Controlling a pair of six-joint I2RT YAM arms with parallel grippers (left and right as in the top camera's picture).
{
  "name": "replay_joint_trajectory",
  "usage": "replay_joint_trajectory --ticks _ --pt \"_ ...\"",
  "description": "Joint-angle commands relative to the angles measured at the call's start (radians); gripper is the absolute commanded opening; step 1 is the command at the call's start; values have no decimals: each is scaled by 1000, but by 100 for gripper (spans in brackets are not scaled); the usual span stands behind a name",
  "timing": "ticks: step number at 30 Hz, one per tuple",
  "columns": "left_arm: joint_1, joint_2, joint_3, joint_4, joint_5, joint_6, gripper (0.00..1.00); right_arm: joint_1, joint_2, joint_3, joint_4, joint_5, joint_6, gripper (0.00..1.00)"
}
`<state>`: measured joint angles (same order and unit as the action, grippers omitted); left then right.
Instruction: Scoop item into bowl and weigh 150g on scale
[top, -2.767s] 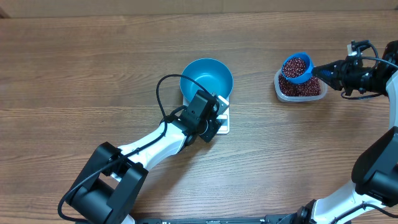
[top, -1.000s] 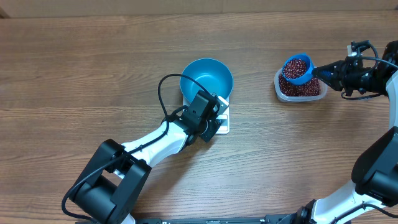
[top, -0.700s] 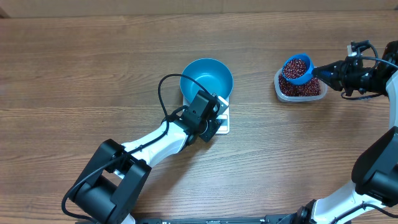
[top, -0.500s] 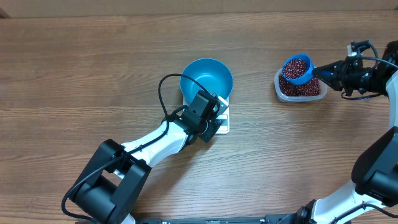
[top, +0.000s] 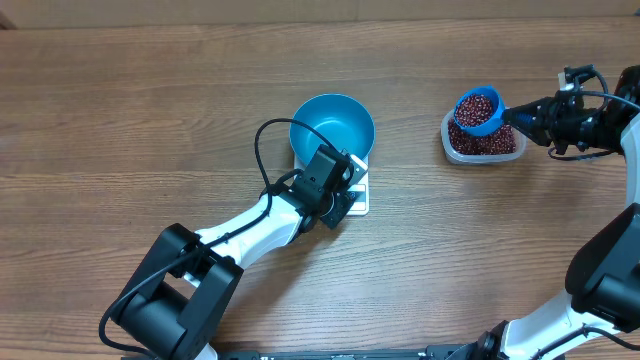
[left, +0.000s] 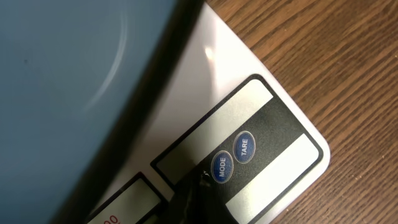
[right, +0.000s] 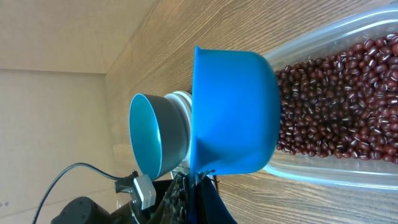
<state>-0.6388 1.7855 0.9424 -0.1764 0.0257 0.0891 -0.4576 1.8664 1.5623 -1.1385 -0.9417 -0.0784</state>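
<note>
The right gripper, clamped on a scoop heaped with beans, hung over the tub. The left gripper, closed and empty, was poised at the scale carrying the empty bowl. Any tilt crossing the worktop risked spilling beans.

No visible change, scoop and its beans unmoved since before
</note>
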Motion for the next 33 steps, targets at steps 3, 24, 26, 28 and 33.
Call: replay_joint_trajectory --ticks 3,24,26,28,33 --pt "4 38 -5 -2 -9 27 4 -2 -7 -3 3 -24 -9 4" --pt "3 23 22 -11 2 26 4 -2 -7 -3 4 -23 -9 4" --pt "0 -7 26 -11 1 27 4 -2 -7 -3 5 -23 -9 4" --pt "-1 -47 27 -14 1 27 4 -2 -7 -3 8 -23 -9 4" --pt "-8 -145 27 -65 1 28 4 -2 -7 -3 12 -23 -9 4"
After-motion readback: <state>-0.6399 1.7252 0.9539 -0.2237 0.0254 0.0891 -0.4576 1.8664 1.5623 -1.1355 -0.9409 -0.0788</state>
